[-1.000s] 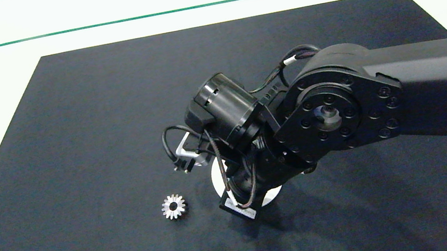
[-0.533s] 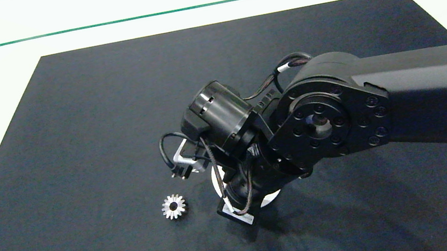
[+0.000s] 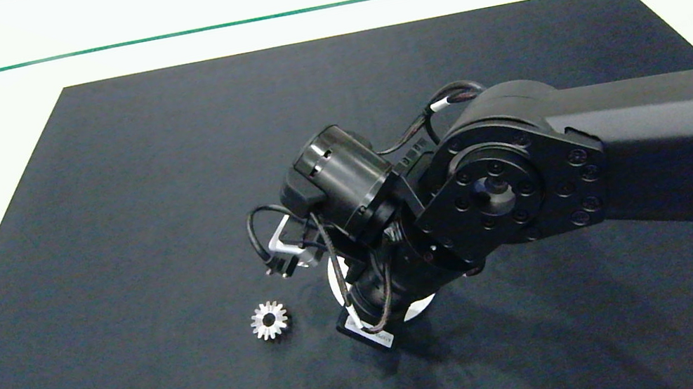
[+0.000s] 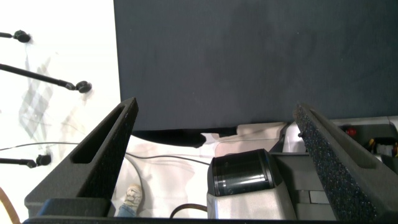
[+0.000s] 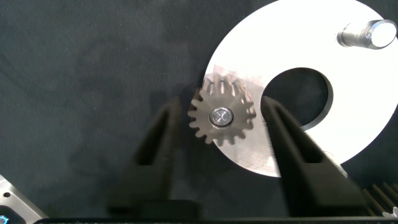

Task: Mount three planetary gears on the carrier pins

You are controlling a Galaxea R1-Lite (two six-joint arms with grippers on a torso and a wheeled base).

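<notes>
The right arm (image 3: 597,157) had shifted slightly over the white disc (image 5: 348,81) and then stilled. Its claw (image 5: 221,149) stood spread around a gear (image 5: 222,116) seated on a pin; one gear (image 3: 269,320) lay beside the disc, apparently next.

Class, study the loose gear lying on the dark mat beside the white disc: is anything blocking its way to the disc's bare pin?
The right arm is: its gripper hangs over the white disc, jaws open around an already seated gear, covering most of the disc from above. The loose gear lies uncovered; the bare pin is free.
</notes>
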